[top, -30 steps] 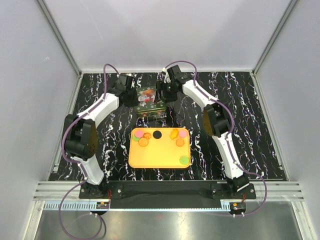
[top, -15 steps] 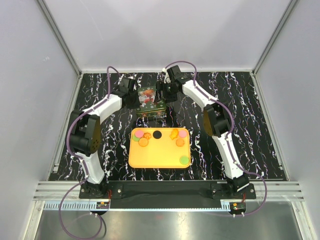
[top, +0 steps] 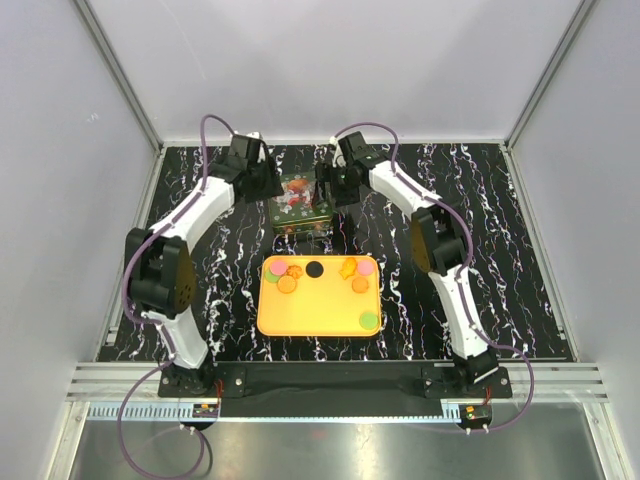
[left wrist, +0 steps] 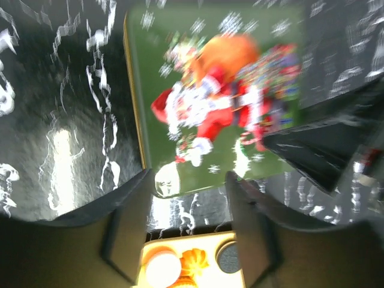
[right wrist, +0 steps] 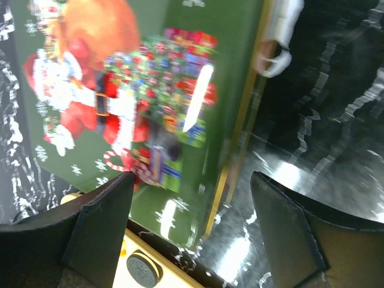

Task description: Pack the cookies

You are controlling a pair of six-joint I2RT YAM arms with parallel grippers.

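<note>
The cookies lie on a yellow tray (top: 318,305): a black disc (top: 314,268), orange ones (top: 287,285), two pink ones (top: 367,267), two green ones (top: 368,320) and a yellow star shape (top: 348,268). Behind the tray stands a green tin with a Santa lid (top: 300,200). My left gripper (top: 262,180) hangs at the tin's left side. In the left wrist view it (left wrist: 189,198) is open and empty, above the tin's near edge (left wrist: 216,96). My right gripper (top: 335,190) is at the tin's right side. It (right wrist: 192,186) is open, with the tin's gold-rimmed edge (right wrist: 240,150) between its fingers.
The black marbled tabletop (top: 500,250) is fenced by grey walls at the back and sides. The tray's far rim and the black cookie (right wrist: 143,270) show under both wrists. Both arms arch over the table's left and right sides.
My left gripper has gone from shut to open and swung back toward the tin's far left corner. My right gripper has opened slightly wider and stayed beside the tin.
</note>
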